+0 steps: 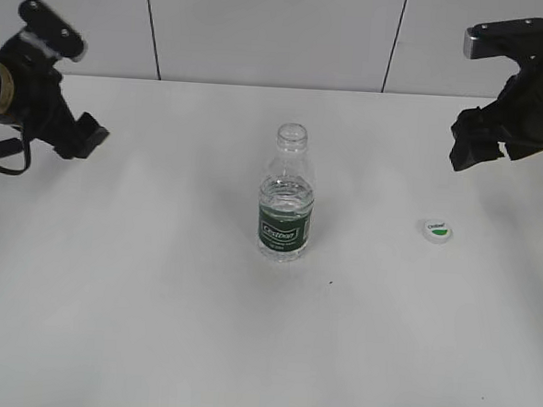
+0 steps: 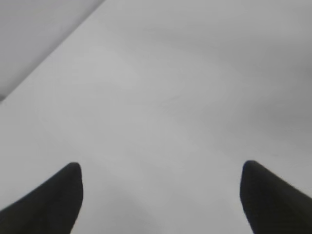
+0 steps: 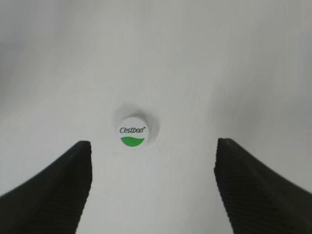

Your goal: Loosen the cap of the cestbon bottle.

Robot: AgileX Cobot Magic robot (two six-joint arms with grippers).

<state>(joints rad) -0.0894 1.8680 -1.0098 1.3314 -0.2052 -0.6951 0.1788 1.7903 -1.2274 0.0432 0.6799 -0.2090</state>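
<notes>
The bottle (image 1: 286, 193) is seen upright at the middle of the surface (image 1: 153, 325) with its neck bare, while the cap (image 1: 437, 230) lies flat, well apart to its right — the loosening is judged done. The right tool (image 3: 152, 187) is held open and empty above the cap, which sits just ahead of the gap between its jaws, making this the nearer arm. The left tool (image 2: 161, 195) is likewise spread open and empty — only bare surface is shown beneath it.

A plain matte white rectangular tabletop (image 1: 153, 325) meets a pale panelled wall (image 1: 264, 28) along its far edge.
</notes>
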